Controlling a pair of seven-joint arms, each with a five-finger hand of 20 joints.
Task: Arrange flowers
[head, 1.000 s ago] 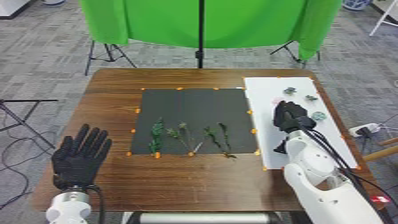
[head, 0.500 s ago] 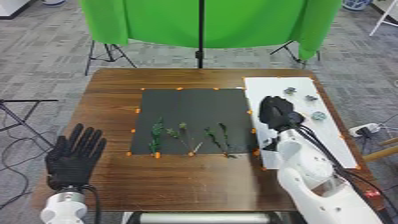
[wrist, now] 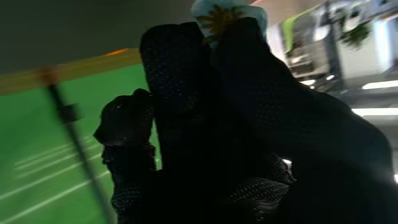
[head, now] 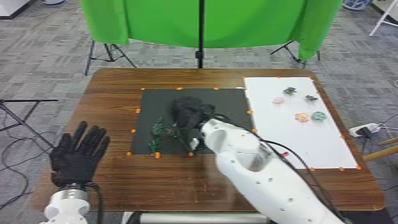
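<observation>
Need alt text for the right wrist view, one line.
The robot's right hand, in a black glove, pinches a pale blue flower with a brown, spiky centre at its fingertips; a green backdrop and a dark pole stand behind.

Right hand (head: 190, 111) over the dark mat (head: 158, 102)
Leafy stems (head: 157, 132) lie there; small blooms (head: 302, 117) rest on the white sheet (head: 280, 140).

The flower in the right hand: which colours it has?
The flower is pale blue with a golden-brown centre, best seen in the right wrist view.
</observation>
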